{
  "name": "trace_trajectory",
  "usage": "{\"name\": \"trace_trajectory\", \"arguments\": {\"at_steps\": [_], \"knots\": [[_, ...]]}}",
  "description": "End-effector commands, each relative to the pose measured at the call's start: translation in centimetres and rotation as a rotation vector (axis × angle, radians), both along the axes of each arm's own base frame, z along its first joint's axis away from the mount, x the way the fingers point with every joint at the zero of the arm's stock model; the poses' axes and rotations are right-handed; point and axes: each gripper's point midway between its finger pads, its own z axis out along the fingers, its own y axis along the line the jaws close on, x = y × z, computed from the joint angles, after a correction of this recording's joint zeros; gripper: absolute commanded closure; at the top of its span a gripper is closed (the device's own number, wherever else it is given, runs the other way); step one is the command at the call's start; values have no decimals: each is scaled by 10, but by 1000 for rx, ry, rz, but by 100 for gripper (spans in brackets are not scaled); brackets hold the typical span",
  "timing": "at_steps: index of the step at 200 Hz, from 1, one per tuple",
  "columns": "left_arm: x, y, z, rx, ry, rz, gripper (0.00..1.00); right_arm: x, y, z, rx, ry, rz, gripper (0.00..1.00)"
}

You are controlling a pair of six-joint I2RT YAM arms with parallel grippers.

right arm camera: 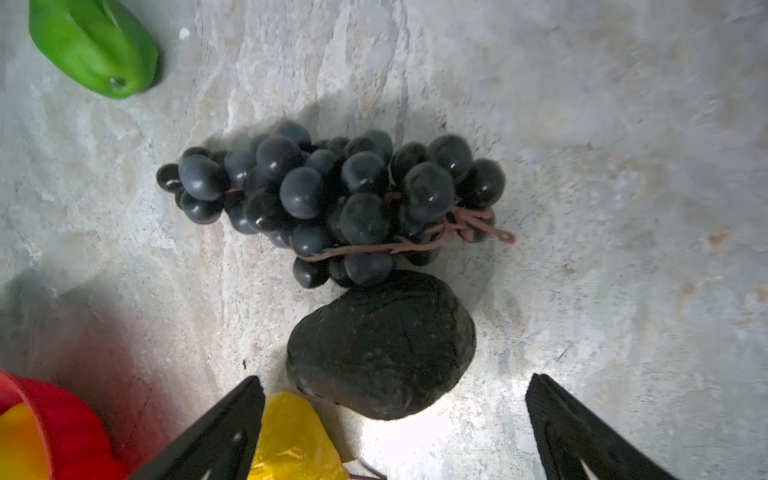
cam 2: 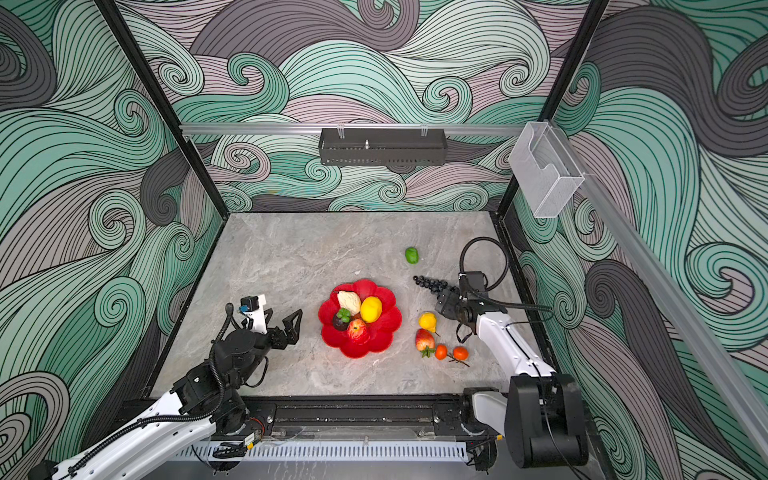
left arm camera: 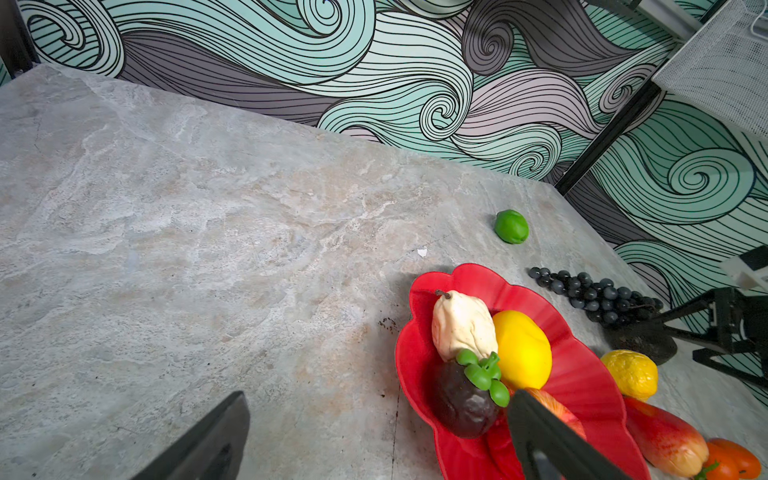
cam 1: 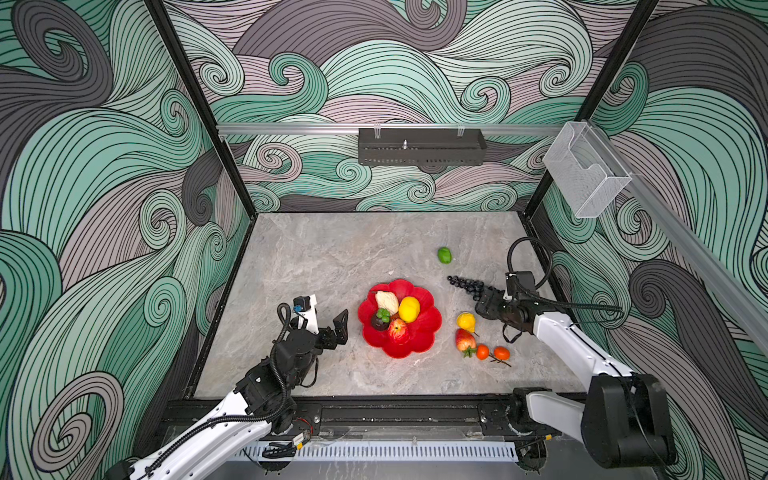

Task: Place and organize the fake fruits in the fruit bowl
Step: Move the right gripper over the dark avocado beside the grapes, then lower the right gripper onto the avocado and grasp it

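Note:
The red scalloped fruit bowl (cam 1: 428, 332) holds a cream piece (cam 1: 386, 302), a yellow lemon (cam 1: 409, 308), a mangosteen (cam 1: 380, 321) and an apple (cam 1: 397, 329). To its right on the table lie a lime (cam 1: 444, 254), a grape bunch (cam 1: 465, 285), a small lemon (cam 1: 466, 321), a red and yellow fruit (cam 1: 464, 340) and two tangerines (cam 1: 482, 351). My right gripper (right arm camera: 395, 382) hangs open over a dark avocado (right arm camera: 382, 345) that touches the grape bunch (right arm camera: 332, 199). My left gripper (left arm camera: 378, 401) is open and empty, just left of the bowl (left arm camera: 582, 374).
The grey marble table (cam 1: 332, 257) is walled on three sides. A black shelf (cam 1: 422, 147) hangs on the back wall, and a clear bin (cam 1: 582, 174) on the right rail. A black rail (cam 1: 374, 415) borders the front edge.

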Motion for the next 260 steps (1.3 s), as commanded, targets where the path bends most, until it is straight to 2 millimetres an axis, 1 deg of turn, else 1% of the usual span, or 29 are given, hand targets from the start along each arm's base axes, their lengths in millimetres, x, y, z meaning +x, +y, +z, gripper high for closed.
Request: {"name": "trace_trajectory", "arguments": {"at_steps": [1,14,28,31,39,61,77,91,113,124,126,134,155,175,198,207,236,260], "knots": [[1,0,1,-4,-6,1,1,12,-5,6,-7,-25,-38,1],[2,0,2,-5,-7,0,1,19,-2,0,12,-7,-37,1],[2,0,1,-4,-7,1,1,22,1,-10,29,34,-37,1],[1,0,2,-4,-7,1,1,27,3,-9,38,17,-34,1],[1,1,1,-5,-7,2,1,30,6,-12,57,19,-25,1],[1,2,1,-12,-12,3,1,32,17,-15,106,21,1,1],[1,2,1,-15,-12,5,1,26,27,-18,126,42,33,1],[1,2,0,-14,-8,5,1,16,38,-19,147,57,68,1],[3,1,0,-9,0,4,1,2,55,-18,173,65,116,3],[4,0,-1,-5,5,4,1,-1,64,-15,182,60,144,4],[4,0,-1,-5,5,4,1,-6,66,-17,183,80,148,4],[5,-1,-1,-2,10,4,1,-10,71,-17,186,90,164,5],[6,-3,-2,5,19,0,1,-17,80,-15,193,94,196,8],[6,-2,-2,3,20,3,1,-17,76,-12,154,86,206,14],[5,-1,-1,-2,13,4,1,-12,55,-11,27,89,185,16],[4,0,-2,-5,12,4,1,-10,51,-11,-2,101,181,16],[3,1,-1,-12,6,5,1,1,47,-11,-16,94,164,15],[3,2,-1,-13,6,8,1,9,44,-17,-6,105,152,15]]}}
